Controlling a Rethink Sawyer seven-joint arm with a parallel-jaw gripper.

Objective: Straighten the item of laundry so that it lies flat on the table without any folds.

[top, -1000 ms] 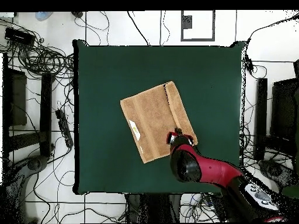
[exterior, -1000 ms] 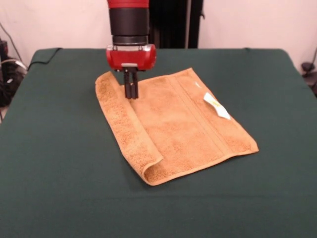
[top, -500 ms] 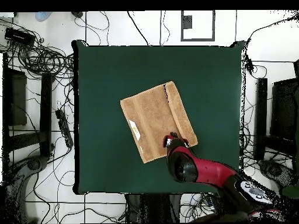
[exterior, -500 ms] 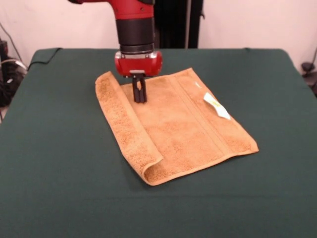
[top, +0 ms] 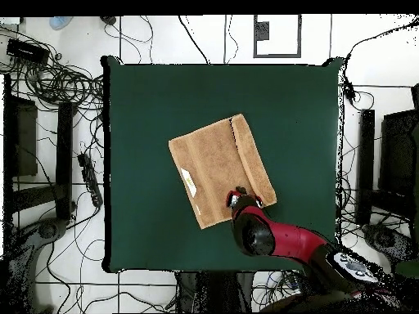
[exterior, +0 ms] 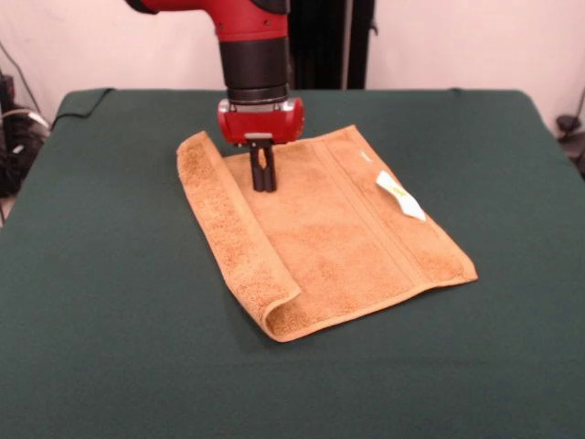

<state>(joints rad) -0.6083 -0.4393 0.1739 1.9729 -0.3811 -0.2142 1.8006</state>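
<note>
The golden-orange towel (exterior: 338, 238) lies on the dark green table (exterior: 110, 274), with its left long edge folded over onto itself as a strip (exterior: 228, 229). A woven band runs near its right hem, and a small white tag (exterior: 399, 195) lies on top there. My gripper (exterior: 263, 187) hangs from the red arm over the towel's far part, just right of the folded strip. Its black fingers are pressed together and hold nothing, with the tips at or just above the cloth. In the overhead view the towel (top: 214, 168) shows with the gripper (top: 238, 196) at its lower right.
The table's edges (top: 110, 163) are far from the towel on all sides. Cables and equipment (top: 49, 82) lie on the floor around the table in the overhead view.
My gripper has moved sideways, off the folded strip's inner edge and onto the towel's single layer. The towel has not visibly moved.
</note>
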